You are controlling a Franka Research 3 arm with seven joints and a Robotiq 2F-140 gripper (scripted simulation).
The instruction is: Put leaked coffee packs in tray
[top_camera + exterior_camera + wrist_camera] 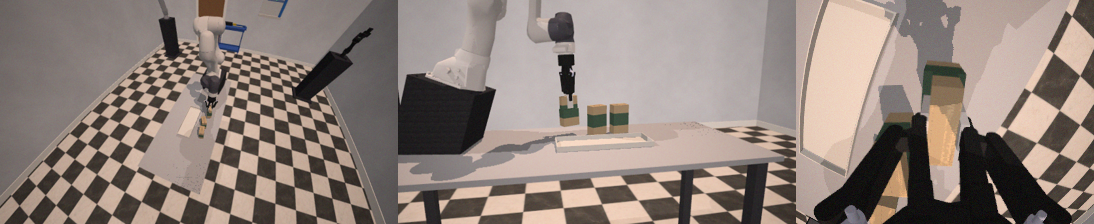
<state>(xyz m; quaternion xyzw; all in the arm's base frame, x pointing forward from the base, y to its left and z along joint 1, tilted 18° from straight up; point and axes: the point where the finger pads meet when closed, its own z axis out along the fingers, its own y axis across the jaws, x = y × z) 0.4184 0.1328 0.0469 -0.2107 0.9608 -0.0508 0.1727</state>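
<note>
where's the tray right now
In the exterior view the tray lies flat on the table, just in front of the two standing coffee packs, right of the pack in the end effector.

We see a room with grey walls (65, 49) and a black-and-white checkered floor (268, 157). A grey table (627, 157) stands on dark legs (753, 193). Near the far wall are a brown door (211, 7), a blue cart (243, 31) and two black pedestals (169, 36).
</note>
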